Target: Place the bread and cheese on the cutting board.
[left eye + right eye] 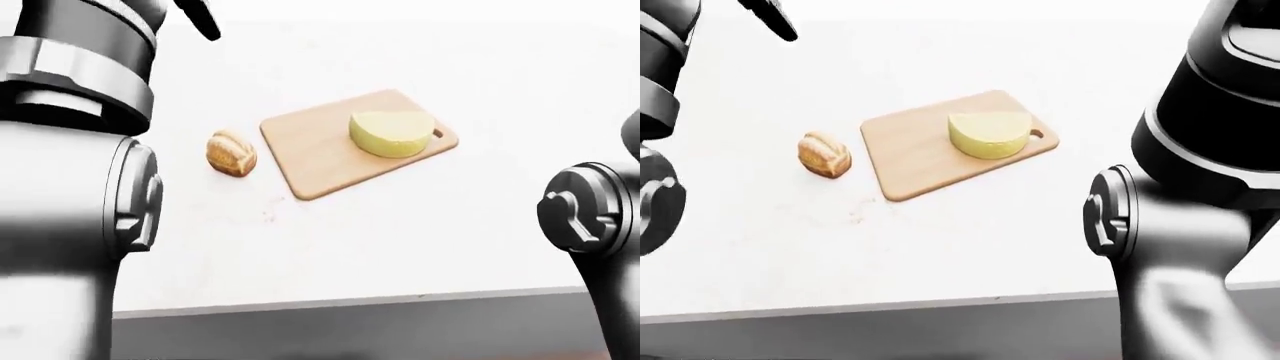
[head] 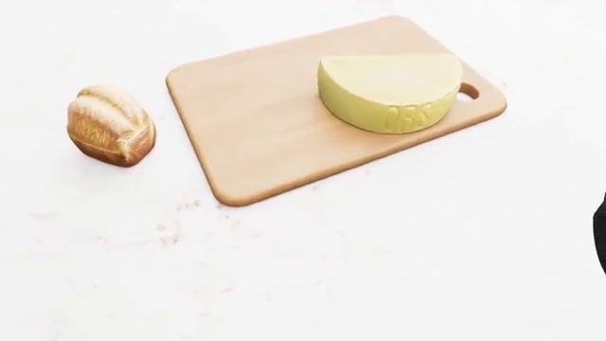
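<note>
- Clearly, going from the left of the head view, the bread (image 2: 111, 125) sits on the white counter (image 2: 379, 256), just beside the board's left edge but apart from it, so this half of the task is not yet done.
- The cutting board (image 2: 256, 121) lies angled on the counter, with its left part bare and free for the loaf.
- The cheese (image 2: 390, 91) rests on the board's right part, near the handle hole, so that half looks finished.
- In the eye views both arms frame the scene; a dark fingertip of the left hand (image 1: 203, 20) shows at the top, well apart from the bread, but I cannot tell how far the hand is open.
- The right hand is out of view; nothing appears to be held.
</note>
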Tool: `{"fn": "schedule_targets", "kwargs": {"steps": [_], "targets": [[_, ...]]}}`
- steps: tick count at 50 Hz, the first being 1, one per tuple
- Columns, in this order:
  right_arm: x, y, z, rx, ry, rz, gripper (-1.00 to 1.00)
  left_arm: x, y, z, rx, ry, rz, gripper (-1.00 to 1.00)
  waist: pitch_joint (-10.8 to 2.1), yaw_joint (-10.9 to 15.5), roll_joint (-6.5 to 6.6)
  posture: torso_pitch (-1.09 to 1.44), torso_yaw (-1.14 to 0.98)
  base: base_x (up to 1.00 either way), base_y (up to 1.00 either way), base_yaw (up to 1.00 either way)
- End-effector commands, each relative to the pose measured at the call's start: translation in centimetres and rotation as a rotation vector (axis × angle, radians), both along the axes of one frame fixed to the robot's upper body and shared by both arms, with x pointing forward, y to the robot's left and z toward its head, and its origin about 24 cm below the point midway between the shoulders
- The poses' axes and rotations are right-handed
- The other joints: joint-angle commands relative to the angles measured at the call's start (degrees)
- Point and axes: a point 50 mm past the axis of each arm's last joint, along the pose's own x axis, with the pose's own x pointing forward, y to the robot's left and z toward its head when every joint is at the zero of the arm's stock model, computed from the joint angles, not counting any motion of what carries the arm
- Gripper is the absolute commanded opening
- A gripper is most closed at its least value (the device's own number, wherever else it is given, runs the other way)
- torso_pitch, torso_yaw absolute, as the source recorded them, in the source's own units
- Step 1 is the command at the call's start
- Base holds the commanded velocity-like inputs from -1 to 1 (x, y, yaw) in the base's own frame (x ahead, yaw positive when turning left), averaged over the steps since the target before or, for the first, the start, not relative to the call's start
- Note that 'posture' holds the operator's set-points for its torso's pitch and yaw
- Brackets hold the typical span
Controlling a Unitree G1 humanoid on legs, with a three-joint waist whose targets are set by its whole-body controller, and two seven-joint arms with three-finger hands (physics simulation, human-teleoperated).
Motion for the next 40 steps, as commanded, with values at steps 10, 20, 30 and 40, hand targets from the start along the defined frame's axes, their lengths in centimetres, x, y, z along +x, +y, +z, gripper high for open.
{"fn": "schedule_targets", "kwargs": {"steps": [10, 20, 30, 40], "targets": [[-1.0, 0.1, 1.1, -0.008, -0.049, -0.006, 1.0, 1.3, -2.7, -3.4, 0.161, 0.138, -0.139, 1.0, -2.19, -0.2, 0.28, 0.0, 0.0, 0.0, 0.0, 0.0], [-1.3, 0.2, 1.1, -0.011, -0.051, -0.009, 1.0, 1.6, -2.9, -6.4, 0.223, 0.384, -0.236, 1.0, -2.2, -0.2, 0.49, 0.0, 0.0, 0.0, 0.0, 0.0], [-1.1, 0.2, 1.0, -0.013, -0.047, -0.012, 1.0, 0.0, -1.2, -4.3, 0.188, 0.551, -0.235, 1.0, -1.82, -0.1, 0.77, 0.0, 0.0, 0.0, 0.0, 0.0], [-0.8, 0.3, 0.6, -0.009, -0.04, -0.011, 1.0, -1.3, 0.1, -5.5, 0.233, 0.701, -0.248, 1.0, -1.58, 0.2, 0.98, 0.0, 0.0, 0.0, 0.0, 0.0]]}}
